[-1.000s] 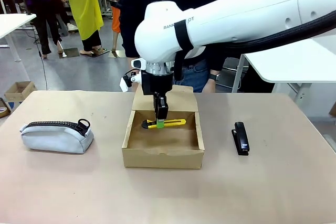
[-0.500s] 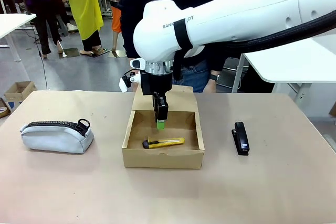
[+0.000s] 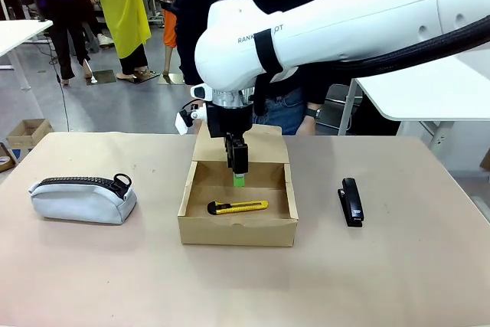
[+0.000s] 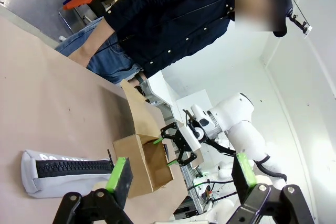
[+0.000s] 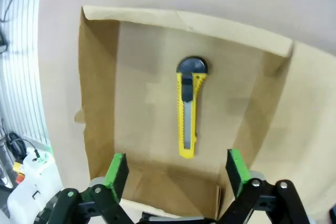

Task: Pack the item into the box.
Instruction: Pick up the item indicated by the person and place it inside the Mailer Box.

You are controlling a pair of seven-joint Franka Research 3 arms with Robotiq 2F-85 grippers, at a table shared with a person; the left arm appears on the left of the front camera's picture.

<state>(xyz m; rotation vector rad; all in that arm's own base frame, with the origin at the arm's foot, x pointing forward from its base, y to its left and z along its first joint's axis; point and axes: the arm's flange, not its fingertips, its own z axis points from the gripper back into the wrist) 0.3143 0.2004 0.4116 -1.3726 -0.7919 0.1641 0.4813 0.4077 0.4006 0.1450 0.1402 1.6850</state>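
Released a second ago, the utility knife (image 3: 238,207) now lies flat on the box (image 3: 237,231) floor, long axis left-right, black end pointing left; the right gripper (image 3: 240,181) hangs open above it.

Box (image 5: 97,103) near wall cut off below right gripper (image 5: 176,169); flap (image 3: 266,143) partly hidden behind it in front view; pouch (image 4: 52,174) end behind left gripper (image 4: 180,170) finger
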